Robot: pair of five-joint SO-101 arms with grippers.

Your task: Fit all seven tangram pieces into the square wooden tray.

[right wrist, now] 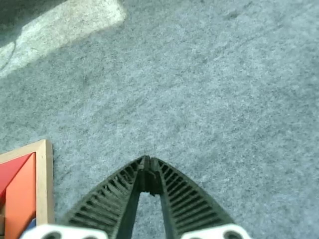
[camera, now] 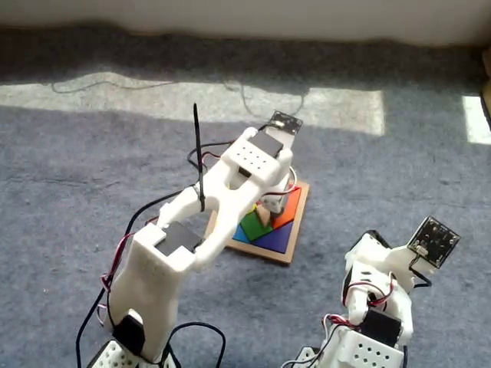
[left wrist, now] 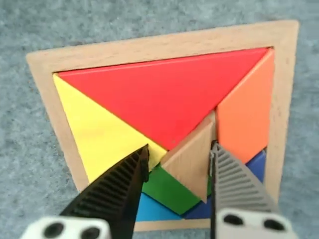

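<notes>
The square wooden tray (left wrist: 149, 47) lies on the carpet under my left gripper (left wrist: 179, 152). Lying flat in it are a red triangle (left wrist: 164, 94), a yellow triangle (left wrist: 99, 129), an orange piece (left wrist: 244, 119), a green piece (left wrist: 169, 189) and blue pieces (left wrist: 256, 167). A plain wood triangle (left wrist: 192, 159) rests tilted on top of them, between my left gripper's open fingers and close to one finger (left wrist: 224, 174). In the high view the left arm (camera: 230, 184) hangs over the tray (camera: 295, 230). My right gripper (right wrist: 148, 164) is shut and holds nothing, above bare carpet beside the tray's corner (right wrist: 46, 179).
Grey carpet (camera: 399, 169) surrounds the tray, with a sunlit strip (camera: 337, 111) and a thin cable (camera: 238, 96) at the back. The right arm (camera: 380, 280) sits folded at the front right. Black cables (camera: 146, 218) trail along the left arm.
</notes>
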